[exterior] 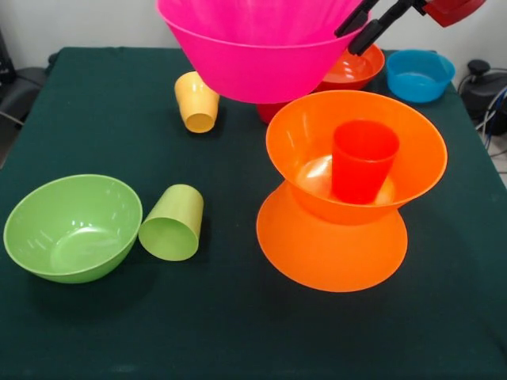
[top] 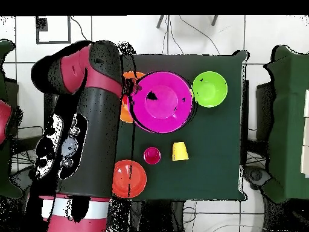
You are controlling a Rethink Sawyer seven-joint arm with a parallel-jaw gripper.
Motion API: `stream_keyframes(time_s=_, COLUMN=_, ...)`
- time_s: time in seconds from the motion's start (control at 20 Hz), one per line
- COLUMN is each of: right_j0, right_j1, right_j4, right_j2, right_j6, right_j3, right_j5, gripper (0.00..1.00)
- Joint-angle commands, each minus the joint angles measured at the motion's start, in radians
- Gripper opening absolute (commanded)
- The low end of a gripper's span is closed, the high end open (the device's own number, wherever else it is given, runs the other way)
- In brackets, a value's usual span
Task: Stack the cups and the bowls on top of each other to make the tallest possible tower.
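My gripper (exterior: 354,33) is shut on the rim of the large pink bowl (exterior: 257,51) and holds it in the air, upright, behind and left of the tower in the front view. The tower is two large orange bowls: one upside down (exterior: 331,249) on the table, one upright (exterior: 356,119) on it, with a red-orange cup (exterior: 363,162) standing inside. In the overhead view the pink bowl (top: 162,101) covers part of the orange bowls (top: 126,109). A lime green cup (exterior: 173,223) lies on its side beside the round lime green bowl (exterior: 73,228). A yellow-orange cup (exterior: 196,101) sits further back.
A round red-orange bowl (exterior: 354,67) and a small blue bowl (exterior: 420,75) stand at the far right. A magenta-red cup (top: 152,155) stands beside the yellow-orange cup (top: 180,151), mostly hidden behind the pink bowl in the front view. The dark green table (exterior: 238,332) ends near the blue bowl.
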Motion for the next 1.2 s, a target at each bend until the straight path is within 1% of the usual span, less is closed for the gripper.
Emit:
stream_keyframes(time_s=0.05, right_j0=0.017, right_j1=0.021, right_j4=-0.025, right_j2=0.032, right_j6=0.111, right_j3=-0.041, right_j5=-0.022, gripper=0.00)
stream_keyframes(time_s=0.35, right_j0=0.026, right_j1=0.015, right_j4=-0.020, right_j2=0.025, right_j6=0.128, right_j3=-0.017, right_j5=-0.048, gripper=0.00)
stream_keyframes(time_s=1.2, right_j0=0.030, right_j1=0.028, right_j4=-0.002, right_j2=0.017, right_j6=0.143, right_j3=-0.031, right_j5=-0.044, gripper=0.00)
